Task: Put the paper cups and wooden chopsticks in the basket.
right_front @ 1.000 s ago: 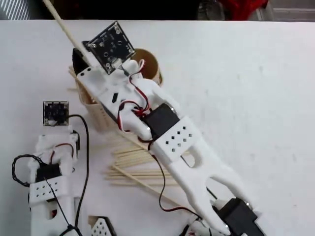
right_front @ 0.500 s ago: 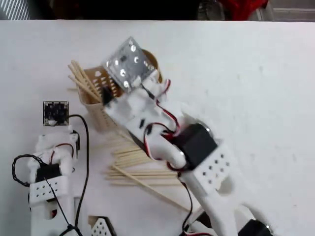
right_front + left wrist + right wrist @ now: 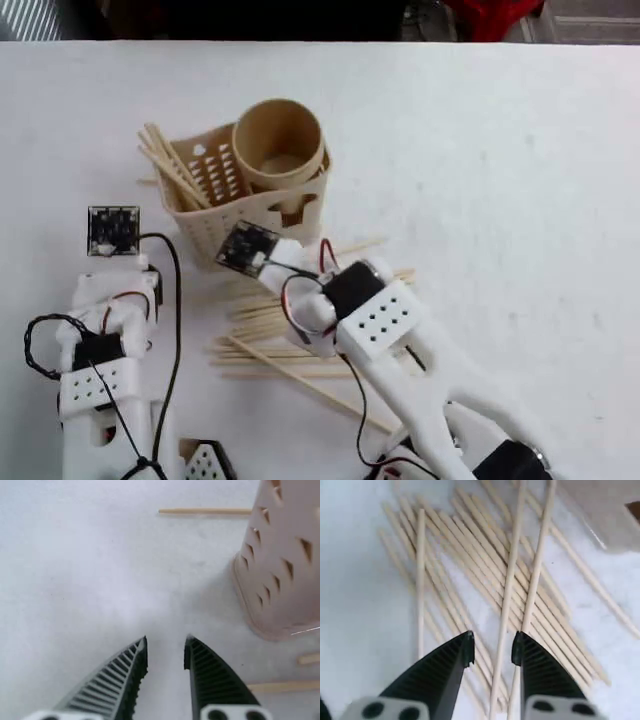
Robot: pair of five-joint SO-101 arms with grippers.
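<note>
The right gripper (image 3: 491, 652) is hovering low over the loose pile of wooden chopsticks (image 3: 485, 575) that is lying on the white table (image 3: 500, 150), just in front of the basket (image 3: 230, 215). Its jaws are standing a little apart and are gripping nothing, with the tips straddling one or two sticks of the pile below. In the high view the right arm (image 3: 400, 350) is stretching across this pile. The basket is holding one paper cup (image 3: 278, 150), which is sitting upright in its far side, and a few chopsticks (image 3: 170, 165) are leaning out over its opposite corner. The left gripper (image 3: 165, 652) is pointing down at bare table near the basket's pierced wall, its jaws slightly open and empty, and a single chopstick (image 3: 205, 511) is lying farther off beside the basket.
</note>
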